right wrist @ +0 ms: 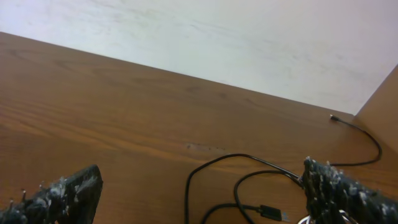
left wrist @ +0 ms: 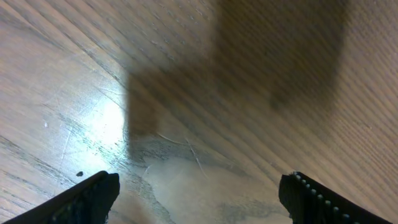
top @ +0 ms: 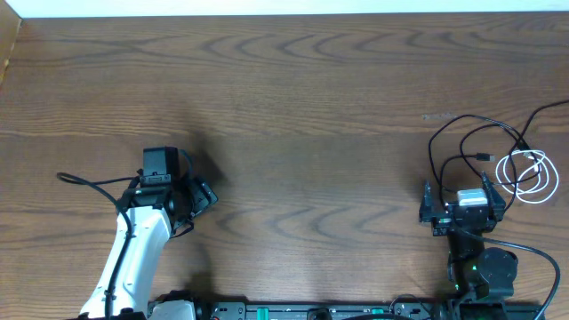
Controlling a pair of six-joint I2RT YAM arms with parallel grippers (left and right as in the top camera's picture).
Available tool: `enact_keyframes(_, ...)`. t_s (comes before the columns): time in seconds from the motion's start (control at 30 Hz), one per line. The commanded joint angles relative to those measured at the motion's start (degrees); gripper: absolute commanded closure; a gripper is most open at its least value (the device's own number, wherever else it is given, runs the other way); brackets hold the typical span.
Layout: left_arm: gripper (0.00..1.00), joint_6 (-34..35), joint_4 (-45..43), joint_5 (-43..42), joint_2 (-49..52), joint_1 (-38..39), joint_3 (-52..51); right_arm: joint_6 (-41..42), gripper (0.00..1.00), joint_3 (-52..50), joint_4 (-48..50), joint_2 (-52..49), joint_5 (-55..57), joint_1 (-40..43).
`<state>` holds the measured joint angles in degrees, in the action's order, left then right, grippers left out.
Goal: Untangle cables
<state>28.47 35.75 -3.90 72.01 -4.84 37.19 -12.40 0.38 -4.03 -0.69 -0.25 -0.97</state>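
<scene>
The cables lie at the table's right side: thin black cables (top: 462, 142) in loose loops, and a white cable (top: 531, 173) coiled beside them. My right gripper (top: 458, 191) sits just in front of the loops, open, with nothing held. In the right wrist view the black cable (right wrist: 211, 163) curves between its fingers (right wrist: 74, 190) and a small black plug (right wrist: 268, 213) lies low on the wood. My left gripper (top: 191, 197) hovers low over bare wood at the left. It (left wrist: 199, 186) is open and empty. A thin black cord (top: 89, 182) runs left from that arm.
The wooden table (top: 293, 107) ends at a white wall (right wrist: 217, 43) along the far edge. Another black cord (right wrist: 367, 140) with a tiny plug trails toward the table's back right corner. Both arm bases stand at the near edge.
</scene>
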Motion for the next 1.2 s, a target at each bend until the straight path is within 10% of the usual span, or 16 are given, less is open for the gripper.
enact_keyframes(0.0,0.11,-0.3,0.0,1.0,0.4,-0.3,-0.2,-0.5,0.01,-0.1,-0.3,0.4,-0.2,0.3)
enact_keyframes(1.17,0.02,-0.3,0.0,1.0,0.5,-0.2,-0.2,-0.5,0.01,-0.1,-0.3,0.4,-0.2,-6.3)
